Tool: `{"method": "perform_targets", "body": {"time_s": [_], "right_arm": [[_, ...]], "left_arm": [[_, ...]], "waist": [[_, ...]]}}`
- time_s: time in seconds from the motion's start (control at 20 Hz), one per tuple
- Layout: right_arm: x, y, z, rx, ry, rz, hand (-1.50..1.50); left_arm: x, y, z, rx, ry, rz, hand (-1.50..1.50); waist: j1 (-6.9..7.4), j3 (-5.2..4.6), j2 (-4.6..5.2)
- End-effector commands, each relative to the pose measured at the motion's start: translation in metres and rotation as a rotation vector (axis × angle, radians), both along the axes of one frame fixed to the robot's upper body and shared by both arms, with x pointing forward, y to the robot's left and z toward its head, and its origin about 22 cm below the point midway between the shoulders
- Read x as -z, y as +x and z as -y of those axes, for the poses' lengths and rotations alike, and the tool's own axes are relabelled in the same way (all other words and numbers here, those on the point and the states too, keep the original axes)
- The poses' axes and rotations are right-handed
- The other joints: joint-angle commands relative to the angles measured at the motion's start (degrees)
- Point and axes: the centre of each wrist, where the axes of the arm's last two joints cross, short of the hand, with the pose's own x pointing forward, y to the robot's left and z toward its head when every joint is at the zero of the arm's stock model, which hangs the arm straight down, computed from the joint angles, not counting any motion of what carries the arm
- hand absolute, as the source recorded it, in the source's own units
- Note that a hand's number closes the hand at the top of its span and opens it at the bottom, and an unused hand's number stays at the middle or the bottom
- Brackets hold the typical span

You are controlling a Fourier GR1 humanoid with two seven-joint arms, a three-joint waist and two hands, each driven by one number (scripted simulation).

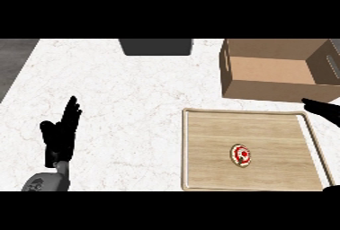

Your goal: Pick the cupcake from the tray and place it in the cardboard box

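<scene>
One cupcake (pixel 241 154) on the wooden tray (pixel 199 175), a little left of the tray's middle, seen from above as a round pale rim with a red top and a white spot, untouched by either hand. Beyond the tray's far edge, just beside it toward the right, an open cardboard box (pixel 279 89), brown floor bare, a slot cut in its right wall. Left of the box, at the far edge of the white marbled bench (pixel 133 99), a dark grey block (pixel 157 46), only partly in view. Well left of the tray, resting near the lower edge, left hand (pixel 60 134) on its grey forearm, fingers (pixel 70 110) straight, close together and pointing away, thumb off to the side, holding nothing. Over the tray's far right corner, close to the box's front wall, right hand (pixel 323 109) coming in from the right edge, only dark fingers showing, stretched out toward the left and uncurled, apart from the cupcake and holding nothing.
</scene>
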Motion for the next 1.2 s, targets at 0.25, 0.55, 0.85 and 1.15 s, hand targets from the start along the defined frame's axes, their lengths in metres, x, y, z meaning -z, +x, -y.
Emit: {"method": "perform_targets", "body": {"time_s": [0.25, 0.55, 0.85, 1.15], "right_arm": [[-0.001, -0.017, -0.071, -0.003, -0.195, -0.109, -1.50], [0.012, -0.010, -0.071, 0.050, -0.314, -0.218, -1.50], [0.014, -0.015, -0.091, 0.048, -0.304, -0.258, -1.50], [0.018, -0.019, -0.119, 0.081, -0.347, -0.248, -1.50]], "left_arm": [[-0.006, -0.001, -0.010, 0.004, -0.002, 0.005, 0.00], [-0.003, -0.003, -0.020, 0.010, -0.018, -0.010, 0.00], [0.004, 0.005, 0.009, -0.013, 0.003, -0.003, 0.00], [0.004, 0.010, -0.009, 0.008, 0.001, 0.002, 0.00]], "waist": [[0.59, 0.06, 0.05], [0.50, 0.08, 0.06], [0.18, 0.08, 0.07], [0.13, 0.07, 0.08]]}}
